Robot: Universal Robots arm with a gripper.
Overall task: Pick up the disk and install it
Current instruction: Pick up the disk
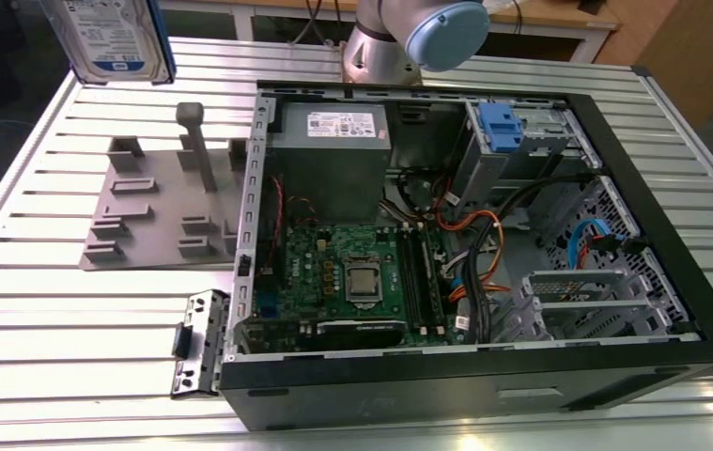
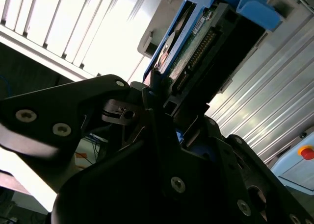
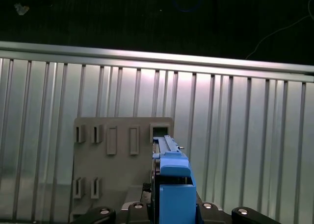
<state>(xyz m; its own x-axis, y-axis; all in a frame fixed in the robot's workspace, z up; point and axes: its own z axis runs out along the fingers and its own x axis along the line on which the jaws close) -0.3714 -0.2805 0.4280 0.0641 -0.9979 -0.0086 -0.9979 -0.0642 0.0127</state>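
Gripper (image 2: 156, 94) is clamped narrow on the disk (image 2: 196, 42), with its dark fingers (image 2: 153, 111) pressed against one end, as the second wrist view shows. From this side the disk shows its connector edge and the blue carrier (image 2: 255, 8) wrapped round it.

In the exterior view the disk (image 1: 103, 38) hangs upright in the air at the exterior view's upper left. Its face carries a white label (image 1: 100, 23) with a blue band along the lower part. There is dark print on it, too small to read.

In the first wrist view the disk (image 3: 172, 185) is seen edge-on, over a grey plate (image 3: 113, 160) with rows of slots. The plate lies on a ribbed metal table (image 1: 55, 310).

To the exterior view's right of the plate lies an open computer case (image 1: 457, 395). Inside it is a grey power supply box (image 1: 331, 164) with a white sticker (image 1: 346, 122); its small print cannot be read. Beside that box stands a silver drive cage (image 1: 544, 127) with a blue latch (image 1: 498, 122). A green circuit board (image 1: 331, 272) lies nearer the front. A small metal bracket (image 1: 199, 343) lies on the table just beside the case's corner. The arm (image 1: 407, 38) rises behind the case.
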